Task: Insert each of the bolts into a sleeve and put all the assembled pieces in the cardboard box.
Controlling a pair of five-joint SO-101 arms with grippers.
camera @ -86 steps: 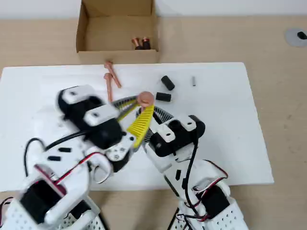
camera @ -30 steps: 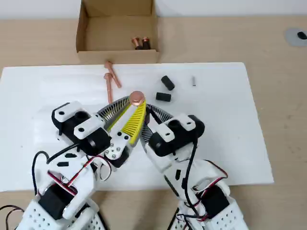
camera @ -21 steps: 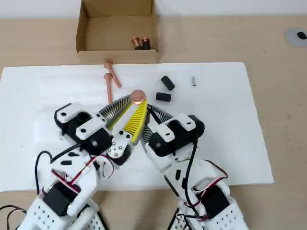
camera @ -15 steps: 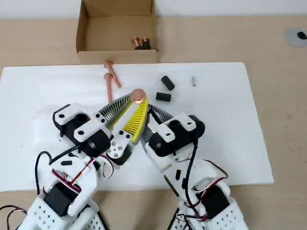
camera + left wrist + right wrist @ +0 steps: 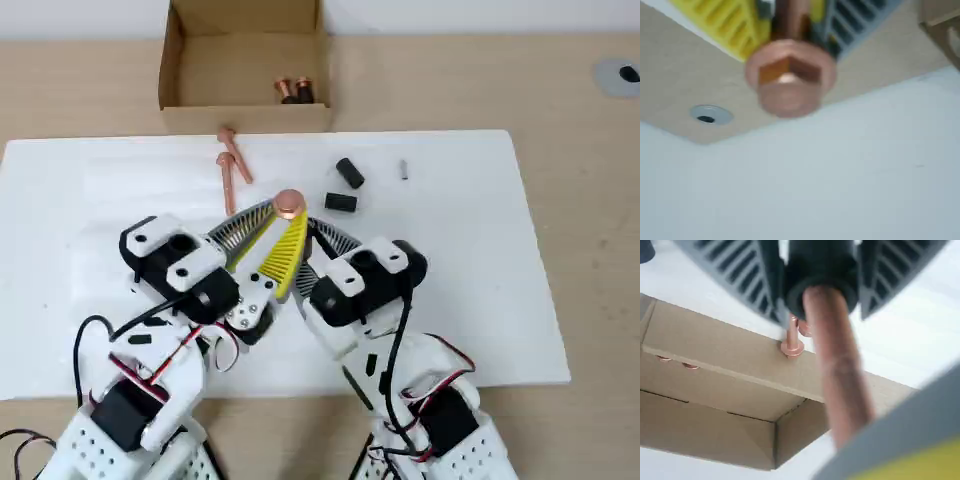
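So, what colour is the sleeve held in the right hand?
Black. The sleeve, with the bolt in it, shows best in the right wrist view.

Lab-like desk: wooden tabletop (image 5: pixel 560 90), cable grommet (image 5: pixel 617 76), white mat (image 5: pixel 470 290).

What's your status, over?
Left gripper shut on bolt. Right gripper shut on sleeve, bolt shank in its mouth. Nothing in the way; two loose bolts, two spare sleeves on mat.
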